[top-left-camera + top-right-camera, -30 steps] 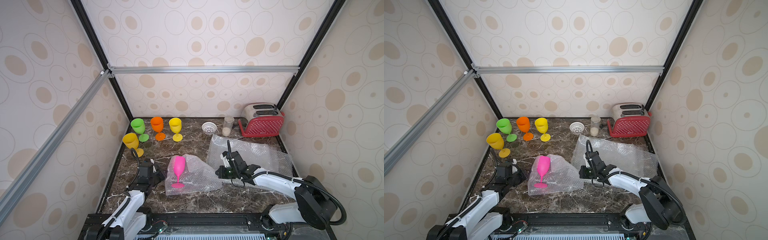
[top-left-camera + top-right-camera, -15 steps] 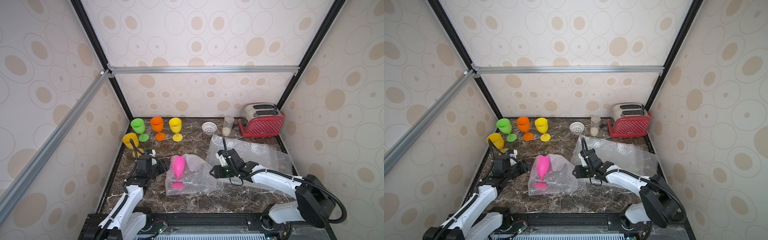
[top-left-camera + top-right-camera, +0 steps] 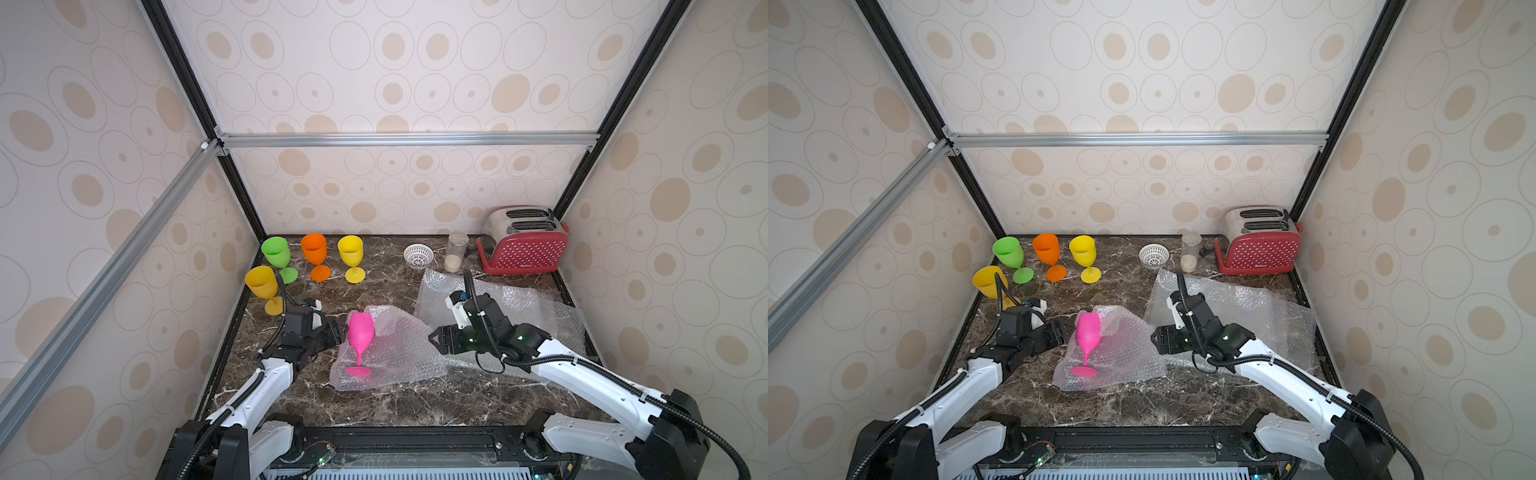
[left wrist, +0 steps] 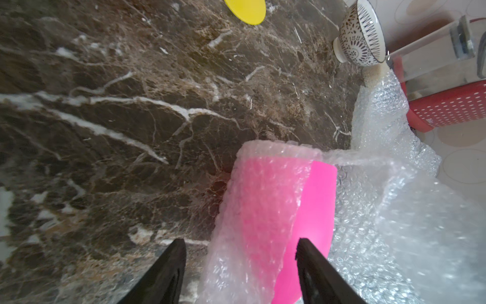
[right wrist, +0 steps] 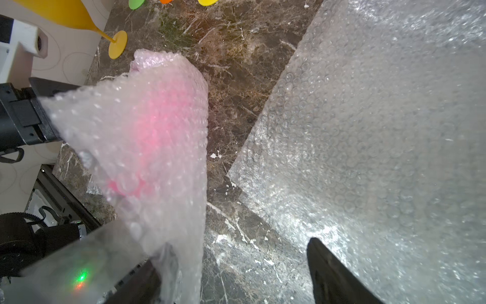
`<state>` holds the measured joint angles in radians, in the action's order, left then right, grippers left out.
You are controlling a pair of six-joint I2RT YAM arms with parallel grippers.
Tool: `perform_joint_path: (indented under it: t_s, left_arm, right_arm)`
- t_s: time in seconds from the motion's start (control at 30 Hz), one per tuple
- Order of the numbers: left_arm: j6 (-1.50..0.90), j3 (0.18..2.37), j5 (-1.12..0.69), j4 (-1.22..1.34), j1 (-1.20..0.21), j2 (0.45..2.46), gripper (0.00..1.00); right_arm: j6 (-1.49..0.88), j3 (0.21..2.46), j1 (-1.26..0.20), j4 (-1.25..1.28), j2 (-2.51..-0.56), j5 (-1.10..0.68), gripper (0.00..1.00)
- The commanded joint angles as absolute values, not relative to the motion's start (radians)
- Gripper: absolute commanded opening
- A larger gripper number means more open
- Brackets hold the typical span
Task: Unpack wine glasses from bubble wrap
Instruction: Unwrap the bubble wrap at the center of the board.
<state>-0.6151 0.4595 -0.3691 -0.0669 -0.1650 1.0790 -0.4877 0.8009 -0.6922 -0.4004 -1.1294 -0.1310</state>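
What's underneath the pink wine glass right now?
The pink glass lies on a crinkled bubble wrap sheet spread over the marble table. The marble beneath its foot is covered by the wrap.

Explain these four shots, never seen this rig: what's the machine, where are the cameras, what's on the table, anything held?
It is a two-armed tabletop robot: the left arm and right arm each end in two-finger jaws. Two pictures come from one stereo camera overhead, so they nearly match; two come from wrist cameras looking out past the jaws. On the marble table a pink glass lies on its side on its opened bubble wrap, a flap against its bowl. A green glass, an orange glass and two yellow glasses stand unwrapped at the back left; a flat sheet of wrap, a white bowl, a jar and a red toaster sit farther right. Both pairs of jaws stand open, gripping nothing.
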Motion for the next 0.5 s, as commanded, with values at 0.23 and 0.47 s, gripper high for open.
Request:
perform_joint_path:
  t_s: [0.23, 0.47]
  left_arm:
    - [-0.582, 0.484, -0.237, -0.015, -0.259, 1.218, 0.59]
    - [-0.588, 0.464, -0.181, -0.016, -0.261, 1.201, 0.25]
  right_arm:
    - [-0.498, 0.797, -0.666, -0.391, -1.157, -0.198, 0.8]
    - [-0.527, 0.704, -0.63, -0.339, -1.161, -0.205, 0.8]
